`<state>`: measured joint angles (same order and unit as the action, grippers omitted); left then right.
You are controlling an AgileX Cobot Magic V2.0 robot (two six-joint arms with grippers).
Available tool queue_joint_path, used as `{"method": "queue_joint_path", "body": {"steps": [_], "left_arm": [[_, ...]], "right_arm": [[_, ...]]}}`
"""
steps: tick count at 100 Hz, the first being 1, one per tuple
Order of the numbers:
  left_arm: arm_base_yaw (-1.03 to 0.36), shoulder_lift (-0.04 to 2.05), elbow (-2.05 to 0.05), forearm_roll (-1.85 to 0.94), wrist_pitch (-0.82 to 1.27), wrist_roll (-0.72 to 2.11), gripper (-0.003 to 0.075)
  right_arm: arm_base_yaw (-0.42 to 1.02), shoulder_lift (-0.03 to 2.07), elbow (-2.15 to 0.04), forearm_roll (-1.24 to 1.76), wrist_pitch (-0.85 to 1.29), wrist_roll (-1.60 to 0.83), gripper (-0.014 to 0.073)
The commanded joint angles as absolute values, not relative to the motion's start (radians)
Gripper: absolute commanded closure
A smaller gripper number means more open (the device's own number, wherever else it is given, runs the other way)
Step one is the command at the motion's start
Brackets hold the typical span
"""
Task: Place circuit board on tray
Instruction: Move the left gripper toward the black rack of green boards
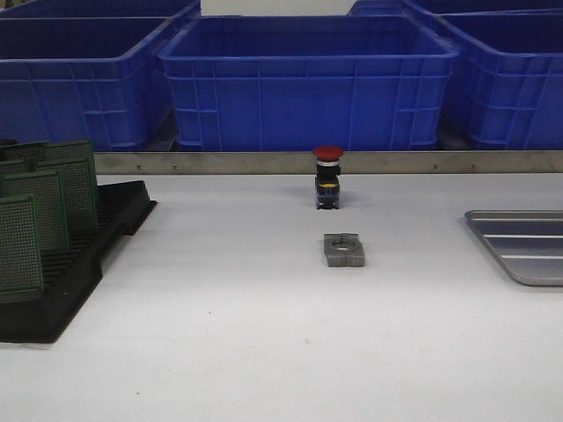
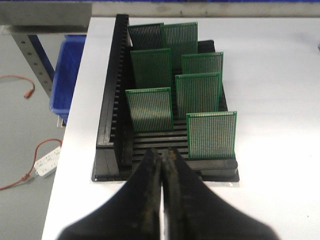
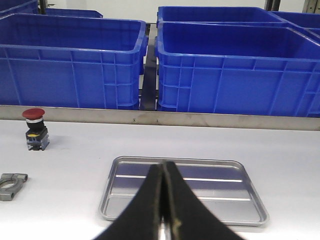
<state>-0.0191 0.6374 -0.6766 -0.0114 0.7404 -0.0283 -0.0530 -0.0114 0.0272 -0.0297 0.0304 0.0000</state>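
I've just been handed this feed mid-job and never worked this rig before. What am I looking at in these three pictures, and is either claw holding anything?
This is a two-armed robot at a white table. The front picture looks forward over the table; the other two come from cameras on each wrist.

The left gripper is shut and empty, facing a black rack where green circuit boards stand upright in slots. The right gripper is also shut and empty, facing the silver tray, which has nothing on it.

In the middle of the table sit a red push button and a small grey metal clamp. Blue bins line the back. No board has reached the tray yet.
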Motion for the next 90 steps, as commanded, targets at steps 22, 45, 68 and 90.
{"method": "queue_joint_path", "body": {"steps": [22, 45, 68, 90], "left_arm": [[-0.027, 0.97, -0.885, -0.29, 0.824, 0.51, 0.0667], [-0.027, 1.171, -0.964, -0.508, 0.882, 1.075, 0.0451], [-0.027, 1.333, -0.995, -0.535, 0.9, 1.393, 0.044], [-0.027, 1.416, -0.995, -0.513, 0.88, 1.619, 0.044]], "right_arm": [[-0.052, -0.037, 0.015, -0.042, -0.04, 0.0, 0.0706], [-0.052, -0.037, 0.015, -0.042, -0.04, 0.0, 0.0706], [-0.052, -0.037, 0.015, -0.042, -0.04, 0.0, 0.0706], [-0.052, -0.037, 0.015, -0.042, -0.04, 0.0, 0.0706]]}}
